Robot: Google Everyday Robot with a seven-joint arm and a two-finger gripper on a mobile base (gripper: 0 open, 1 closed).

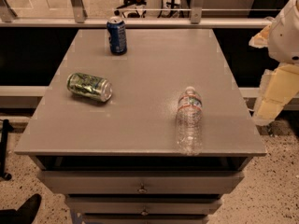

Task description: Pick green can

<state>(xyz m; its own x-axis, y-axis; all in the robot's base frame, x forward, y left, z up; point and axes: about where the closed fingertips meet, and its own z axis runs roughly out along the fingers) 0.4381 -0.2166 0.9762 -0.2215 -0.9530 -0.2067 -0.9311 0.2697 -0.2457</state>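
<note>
The green can (89,86) lies on its side on the left part of the grey table top (145,64), with its silver end facing right and towards the front. My gripper (273,94) hangs at the right edge of the view, beyond the table's right side and about level with the can. It is far from the can and touches nothing on the table.
A blue can (117,35) stands upright at the back left of the table. A clear plastic water bottle (188,120) lies on its side at the front right. Drawers (142,185) sit below the top. A railing (140,20) runs behind.
</note>
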